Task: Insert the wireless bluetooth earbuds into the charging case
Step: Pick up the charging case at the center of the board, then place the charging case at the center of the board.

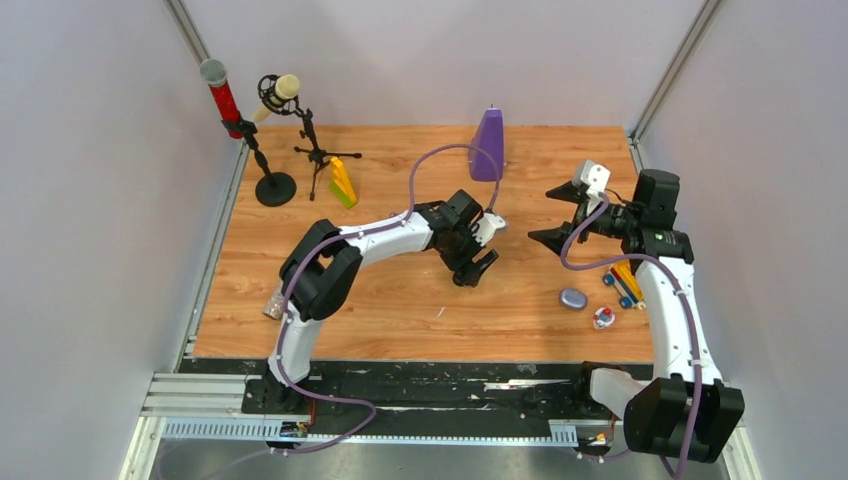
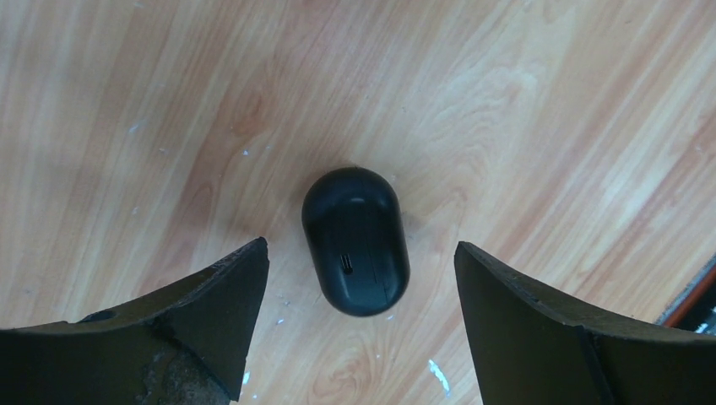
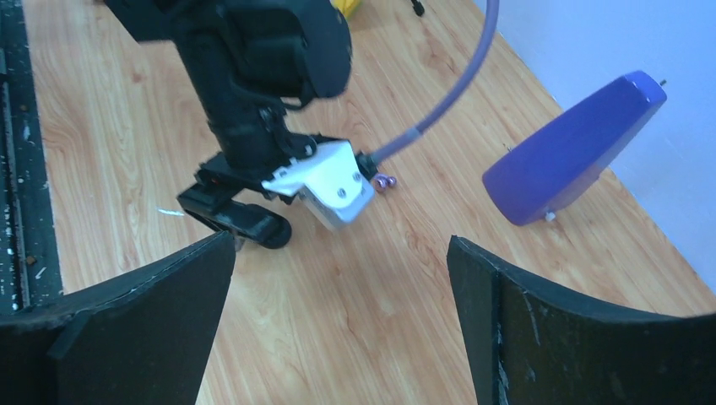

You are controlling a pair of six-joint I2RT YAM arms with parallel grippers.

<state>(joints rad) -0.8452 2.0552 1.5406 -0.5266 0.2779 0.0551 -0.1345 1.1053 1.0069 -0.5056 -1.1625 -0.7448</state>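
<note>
Well to the left of the left claw (image 1: 475,265), two microphones (image 1: 222,95) are stood at the far corner of the table (image 1: 400,330); no part is played by them here. The left claw is held with its jaws spread wide and nothing gripped. Straight below it, between the two jaws and touching neither, a black case (image 2: 355,240) is laid flat on the wood, its lid shut and its long side slanted to the jaws' line. Just beyond the left claw, by its white camera mount (image 3: 333,181), a pair of pale purple buds (image 3: 386,181) is seen lying loose on the wood. No black buds can be found in any view. Farther beyond, a purple cone (image 1: 487,145) is stood. The right claw (image 1: 555,214) is raised to the right of the left one, jaws likewise wide apart and empty. On the near side of the right claw a grey oval case (image 1: 573,299) is set, with a toy car (image 1: 625,283) near it.

Trouble is to be expected from three causes. The black case is smooth and rounded, so if pinched off centre or across its slant it could be squirted out or spun. While the lid is shut, nothing can be put in. The buds are tiny and lie close to the left wrist and its cable (image 3: 439,110), so they could be swept away by a careless swing.
</note>
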